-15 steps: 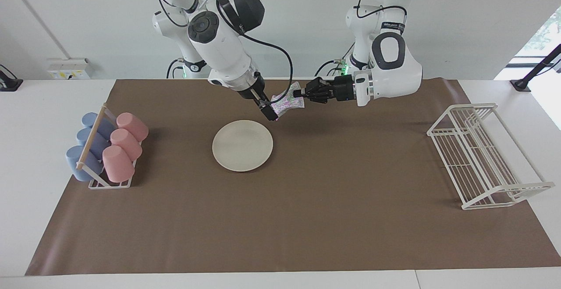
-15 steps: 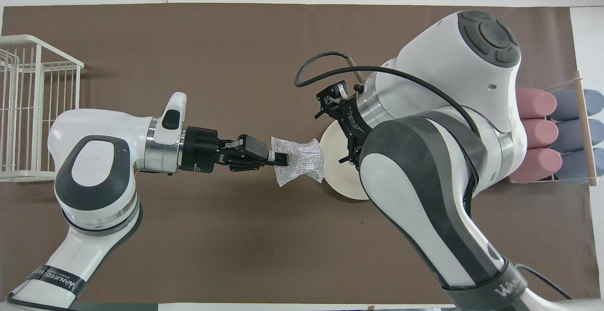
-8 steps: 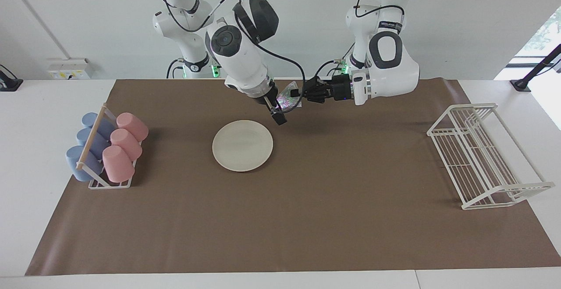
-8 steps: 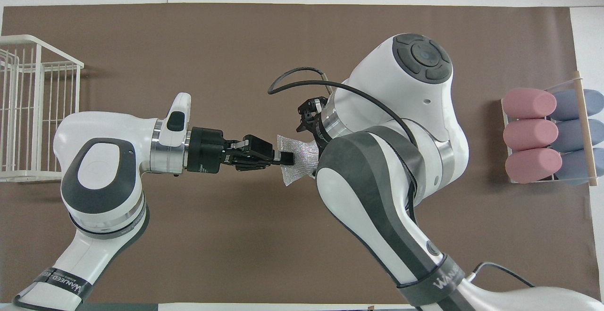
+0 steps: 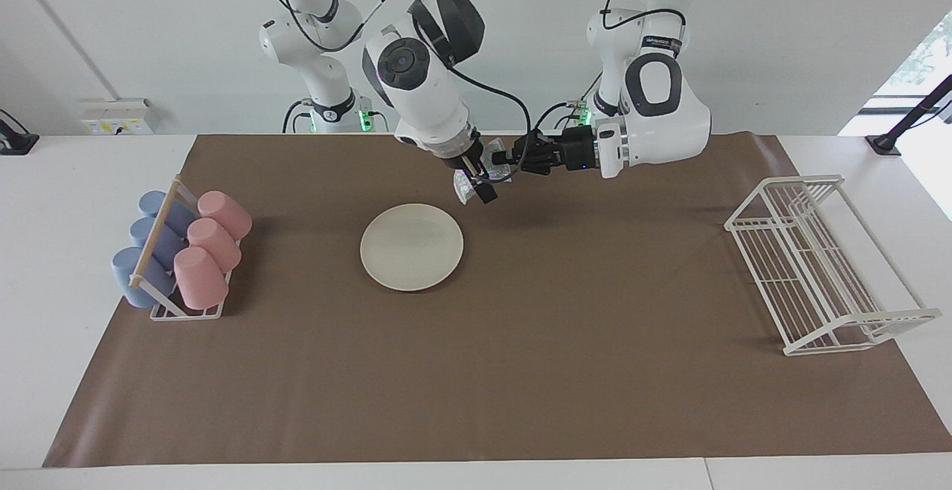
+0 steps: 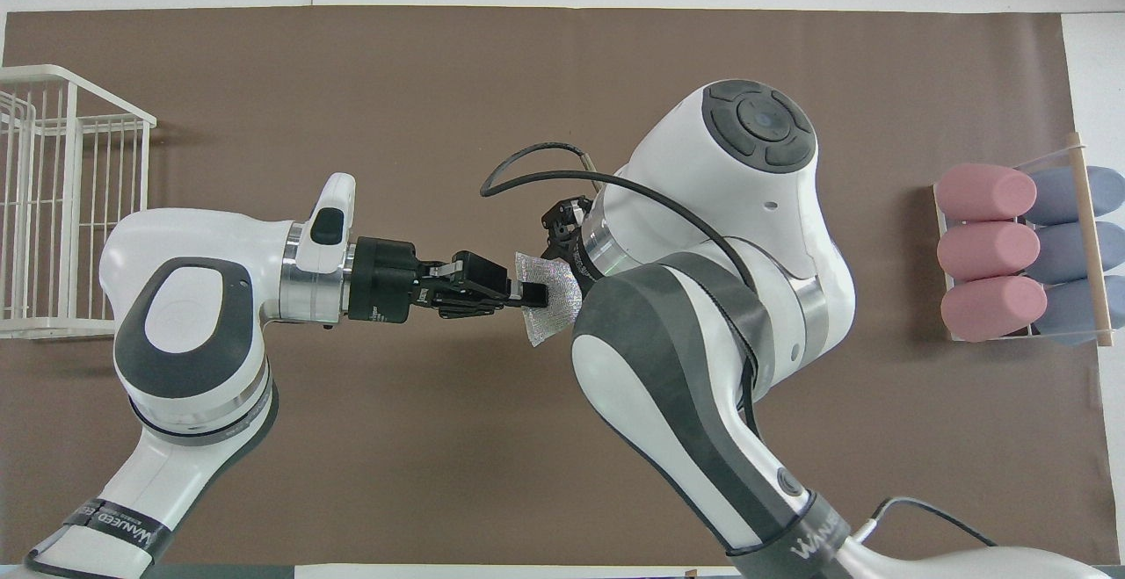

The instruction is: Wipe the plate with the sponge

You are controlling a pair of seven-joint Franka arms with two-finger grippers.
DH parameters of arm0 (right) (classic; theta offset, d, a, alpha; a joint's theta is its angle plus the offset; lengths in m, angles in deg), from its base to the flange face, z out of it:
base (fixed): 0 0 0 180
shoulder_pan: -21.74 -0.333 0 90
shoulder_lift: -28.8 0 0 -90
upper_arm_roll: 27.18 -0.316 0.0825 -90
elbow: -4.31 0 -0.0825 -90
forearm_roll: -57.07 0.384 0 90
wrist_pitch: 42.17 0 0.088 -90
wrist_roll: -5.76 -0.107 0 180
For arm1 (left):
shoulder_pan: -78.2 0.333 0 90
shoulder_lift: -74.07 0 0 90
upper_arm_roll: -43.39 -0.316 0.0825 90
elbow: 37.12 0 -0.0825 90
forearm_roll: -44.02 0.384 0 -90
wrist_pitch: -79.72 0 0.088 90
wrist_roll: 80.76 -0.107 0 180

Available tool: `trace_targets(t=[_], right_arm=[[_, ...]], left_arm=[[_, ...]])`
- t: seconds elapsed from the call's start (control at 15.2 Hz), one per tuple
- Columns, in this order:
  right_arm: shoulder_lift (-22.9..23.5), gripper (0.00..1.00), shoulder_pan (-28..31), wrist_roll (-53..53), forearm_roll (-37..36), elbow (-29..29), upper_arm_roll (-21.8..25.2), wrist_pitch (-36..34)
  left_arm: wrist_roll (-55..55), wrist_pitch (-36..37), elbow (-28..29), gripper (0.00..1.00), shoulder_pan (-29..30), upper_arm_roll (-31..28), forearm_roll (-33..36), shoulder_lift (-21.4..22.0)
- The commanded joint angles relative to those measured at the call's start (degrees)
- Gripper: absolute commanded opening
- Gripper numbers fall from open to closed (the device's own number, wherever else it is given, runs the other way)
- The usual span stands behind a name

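The wiping itself has not begun. The plate (image 5: pixel 411 246) lies bare on the brown mat, a little left of centre in the facing view, with nothing touching it; in the overhead view the right arm's bulk hides it completely.

The sponge (image 6: pixel 547 301) is up in the air, in the upper middle of the facing view, above the mat and higher in that frame than the plate. The left claw (image 6: pixel 531 294), reaching in sideways, is pressed together and pinches one edge of it. The right claw (image 5: pixel 477 184) has its fingers spread wide and angled down, one on either side of the sponge's other end, but they have not gripped it.

By the look of it, this is a handover in mid-air: the sponge is lifted and offered, and the right claw is placed to take it. What seems to remain is nearly everything that counts:
- the right claw closing on the sponge
- the left claw letting go
- the sponge coming down onto the plate
- the rubbing strokes across its face

The cup rack (image 5: pixel 182 252) at the frame's left and the white wire rack (image 5: pixel 818 263) at its right play no part.
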State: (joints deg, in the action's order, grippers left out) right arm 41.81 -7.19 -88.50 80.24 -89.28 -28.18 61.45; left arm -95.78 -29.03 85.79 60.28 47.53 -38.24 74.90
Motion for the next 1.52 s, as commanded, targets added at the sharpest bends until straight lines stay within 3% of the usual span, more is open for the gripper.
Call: trace_targets(t=[0.0, 0.33, 0.66, 0.73, 0.86, 0.92, 1.19, 1.25, 1.32, 1.39, 1.45], right_arm=[[-3.4, 1.0, 0.7, -0.1, -0.9, -1.9, 0.0, -1.6], [-5.1, 0.93, 0.9, 0.2, -0.8, -4.1, 0.0, -1.2], [-5.5, 0.75, 0.9, 1.7, -0.8, -5.2, 0.0, -0.9], [-5.4, 0.66, 0.9, 1.7, -0.8, -5.0, 0.0, -0.8], [-5.4, 0.2, 1.0, 2.4, -0.8, -5.1, 0.0, -0.2], [-5.4, 0.02, 1.1, 3.2, -0.7, -5.0, 0.3, -0.1], [-5.4, 0.0, 1.7, 4.4, -0.3, -5.2, 0.3, 0.5], [-5.4, 0.0, 1.6, 4.4, -0.4, -5.3, 0.3, 0.6], [-5.4, 0.0, 1.5, 4.5, -0.4, -5.3, 0.4, 0.7], [-5.4, 0.0, 1.7, 4.3, -0.6, -5.3, 0.4, 0.7], [-5.4, 0.0, 2.2, 4.4, -0.7, -5.6, 0.5, 0.6]], left_arm=[[-1.2, -1.5, 2.3, 0.0, -1.2, -0.8, -1.4, 2.0], [-1.2, -1.0, 2.5, 0.0, -1.2, -0.9, -1.4, 2.1], [-1.2, -1.0, 2.4, 0.0, -1.2, -0.9, -1.4, 2.1], [-1.2, -0.9, 2.4, 0.0, -1.2, -0.9, -1.3, 2.1], [-1.2, -0.9, 2.4, 0.0, -1.2, -0.9, -1.3, 2.1], [-1.2, -0.9, 2.4, 0.0, -1.2, -0.9, -1.3, 2.1], [-1.1, -0.9, 2.4, 0.0, -1.6, -0.9, -1.2, 2.1], [-1.0, -1.0, 2.4, 0.24, -2.1, -0.9, -1.2, 2.1], [-0.6, -1.3, 2.4, 0.75, -2.2, -0.9, -1.1, 2.2], [-0.4, -1.4, 2.4, 1.0, -2.4, -0.9, -1.1, 2.6], [-0.4, -1.4, 2.4, 1.0, -2.5, -0.9, -1.1, 2.6]])
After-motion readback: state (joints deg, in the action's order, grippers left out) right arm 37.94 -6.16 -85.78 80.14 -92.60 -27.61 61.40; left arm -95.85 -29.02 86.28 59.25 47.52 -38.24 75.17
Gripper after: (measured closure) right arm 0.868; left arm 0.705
